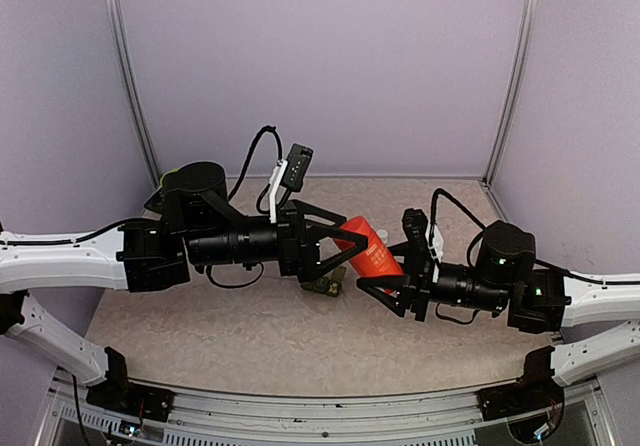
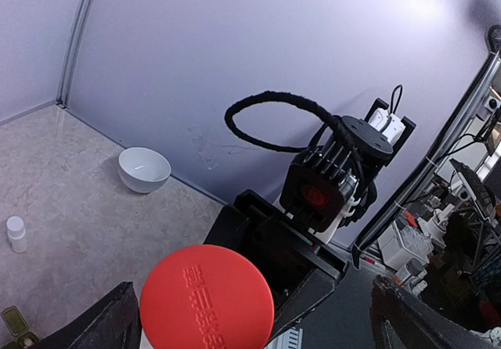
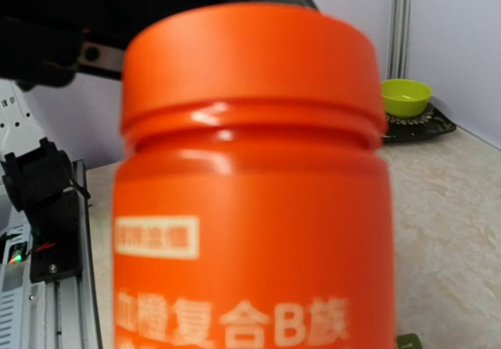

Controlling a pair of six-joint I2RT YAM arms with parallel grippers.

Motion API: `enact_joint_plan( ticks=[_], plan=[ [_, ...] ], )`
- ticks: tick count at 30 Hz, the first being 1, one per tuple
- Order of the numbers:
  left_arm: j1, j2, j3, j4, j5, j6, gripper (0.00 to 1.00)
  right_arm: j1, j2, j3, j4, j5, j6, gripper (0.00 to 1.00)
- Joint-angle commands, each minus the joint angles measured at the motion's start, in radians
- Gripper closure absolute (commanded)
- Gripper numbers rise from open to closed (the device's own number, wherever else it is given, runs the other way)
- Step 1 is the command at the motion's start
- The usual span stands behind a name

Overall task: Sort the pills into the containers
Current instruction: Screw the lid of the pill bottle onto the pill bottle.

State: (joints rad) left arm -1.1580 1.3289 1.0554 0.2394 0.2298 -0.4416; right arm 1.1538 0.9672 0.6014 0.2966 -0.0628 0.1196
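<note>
A red bottle (image 1: 372, 251) hangs tilted in the air, and my right gripper (image 1: 388, 269) is shut on its lower body. In the right wrist view the bottle (image 3: 250, 208) fills the frame and hides the fingers. My left gripper (image 1: 352, 244) stands open around the bottle's red cap (image 2: 207, 298). The cap sits between the two fingers (image 2: 102, 325), nearer the left one, without touching either. The dark green containers (image 1: 325, 286) lie on the table just below the bottle, and one corner (image 2: 17, 322) shows in the left wrist view. No pills show.
A white bowl (image 2: 144, 167) stands by the right wall. A tiny white bottle (image 2: 16, 233) stands upright on the table near the containers. A green bowl (image 3: 405, 96) rests on a dark stand at the table's far left (image 1: 165, 179).
</note>
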Motion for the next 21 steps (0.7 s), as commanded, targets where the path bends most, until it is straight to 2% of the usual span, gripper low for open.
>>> enact_joint_plan(
  ticks=[1, 21],
  plan=[
    [-0.009, 0.011, 0.015, 0.037, 0.03, 0.003, 0.01, 0.003, 0.009, 0.016, 0.019, 0.023, -0.012, 1.0],
    [-0.024, 0.054, 0.036, 0.077, 0.084, -0.009, 0.01, 0.003, 0.113, 0.039, 0.056, -0.035, -0.003, 1.0]
  ],
)
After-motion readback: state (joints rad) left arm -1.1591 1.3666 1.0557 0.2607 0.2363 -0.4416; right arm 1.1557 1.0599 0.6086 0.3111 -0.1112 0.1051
